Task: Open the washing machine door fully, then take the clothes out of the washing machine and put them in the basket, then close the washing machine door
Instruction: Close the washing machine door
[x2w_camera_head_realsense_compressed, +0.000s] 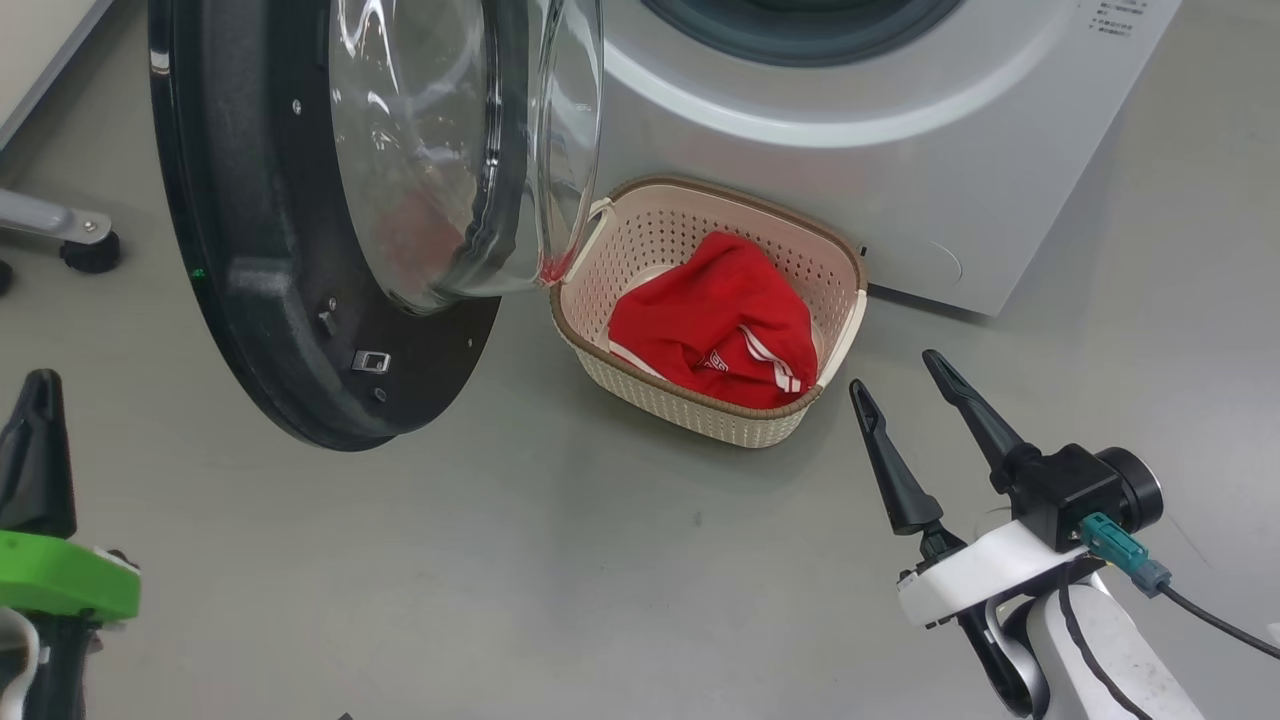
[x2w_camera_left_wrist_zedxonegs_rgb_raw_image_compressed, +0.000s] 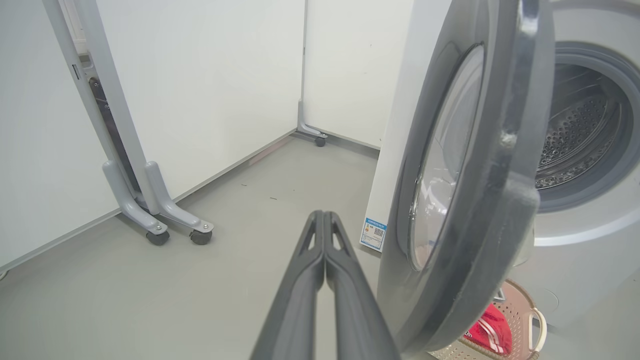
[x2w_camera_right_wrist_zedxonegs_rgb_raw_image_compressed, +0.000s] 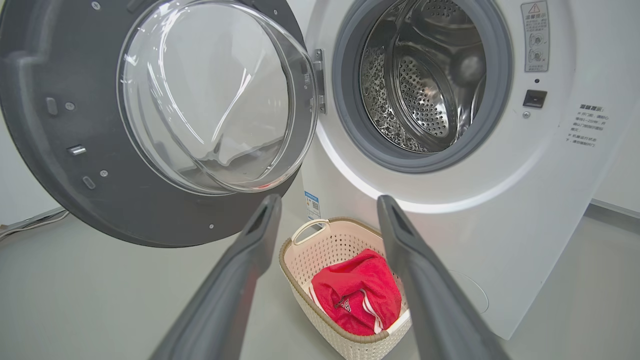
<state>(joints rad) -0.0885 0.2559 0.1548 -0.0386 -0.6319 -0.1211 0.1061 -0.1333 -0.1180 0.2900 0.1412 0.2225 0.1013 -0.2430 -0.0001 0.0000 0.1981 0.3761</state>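
The washing machine door (x2w_camera_head_realsense_compressed: 300, 250) stands swung open, its glass bowl (x2w_camera_right_wrist_zedxonegs_rgb_raw_image_compressed: 215, 100) facing out. Behind it the washing machine (x2w_camera_right_wrist_zedxonegs_rgb_raw_image_compressed: 500, 200) shows a bare steel drum (x2w_camera_right_wrist_zedxonegs_rgb_raw_image_compressed: 425, 85). The red clothes (x2w_camera_head_realsense_compressed: 715, 320) lie bunched in the cream basket (x2w_camera_head_realsense_compressed: 640, 235) on the floor in front of the machine. My right gripper (x2w_camera_head_realsense_compressed: 895, 370) hangs open to the right of the basket, with nothing between its fingers. My left gripper (x2w_camera_left_wrist_zedxonegs_rgb_raw_image_compressed: 324, 215) is shut on nothing, just left of the door's outer face (x2w_camera_left_wrist_zedxonegs_rgb_raw_image_compressed: 450, 165), apart from it. In the head view it shows at the lower left (x2w_camera_head_realsense_compressed: 40, 385).
Grey floor (x2w_camera_head_realsense_compressed: 560, 580) spreads in front of the machine. White partition panels on grey wheeled feet (x2w_camera_left_wrist_zedxonegs_rgb_raw_image_compressed: 175, 225) stand to the left. A blue label sticker (x2w_camera_left_wrist_zedxonegs_rgb_raw_image_compressed: 374, 234) sits low on the machine's side. A caster foot (x2w_camera_head_realsense_compressed: 90, 245) shows at the far left.
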